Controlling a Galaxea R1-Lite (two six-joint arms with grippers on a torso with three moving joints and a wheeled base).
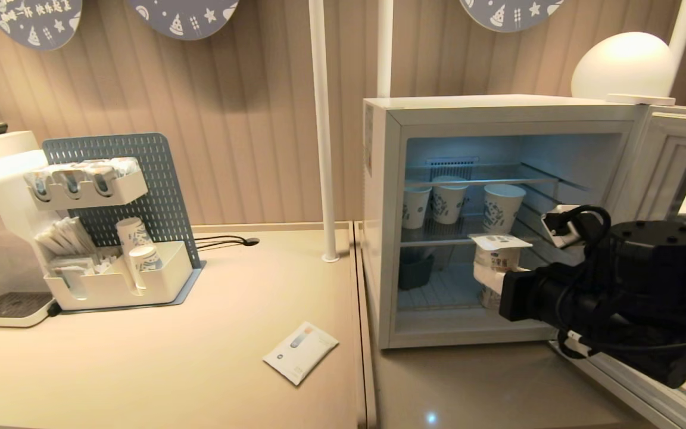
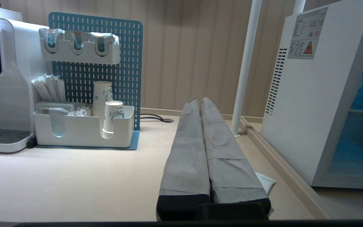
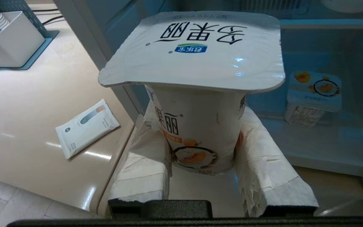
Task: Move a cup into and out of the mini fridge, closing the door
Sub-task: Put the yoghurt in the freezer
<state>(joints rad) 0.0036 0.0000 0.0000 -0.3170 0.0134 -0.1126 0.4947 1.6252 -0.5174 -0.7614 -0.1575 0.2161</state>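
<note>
pale ribbed walls stand behind a beige tabletop (image 1: 200, 357), where the mini fridge (image 1: 382, 238) sits with the door (image 1: 685, 179) swung wide to the right. the right hand (image 3: 202, 157) grips a yogurt cup (image 3: 200, 104) by its sides, just in front of the fridge opening, so it looks like the cup is being carried in or out. next the cup needs a flat spot, then the door needs a push shut; the left hand (image 2: 202, 104) waits pressed closed over the tabletop.
</note>
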